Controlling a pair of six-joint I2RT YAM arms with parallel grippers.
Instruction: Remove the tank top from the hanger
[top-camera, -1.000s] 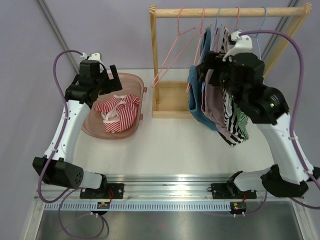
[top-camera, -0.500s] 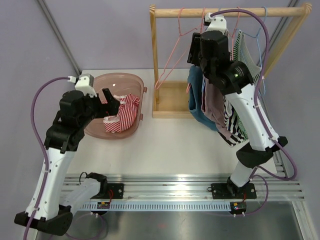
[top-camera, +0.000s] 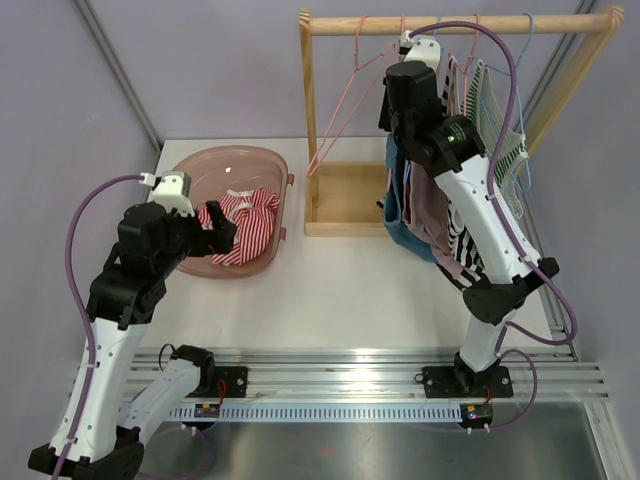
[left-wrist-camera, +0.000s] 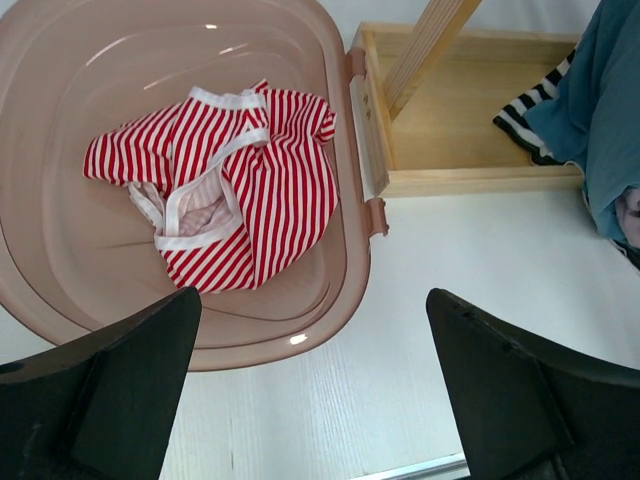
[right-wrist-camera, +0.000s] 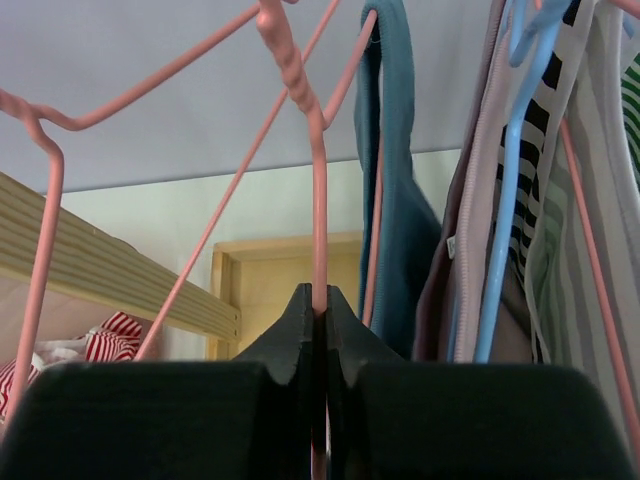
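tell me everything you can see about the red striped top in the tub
The red striped top is a small garment in red and white stripes with white trim along its openings, seemingly soft knit. It lies crumpled and folded over itself, on no hanger, on the floor of the pinkish translucent tub, toward the side nearer the wooden rack base. Only the tub touches it; the left gripper hangs open above, apart from it.
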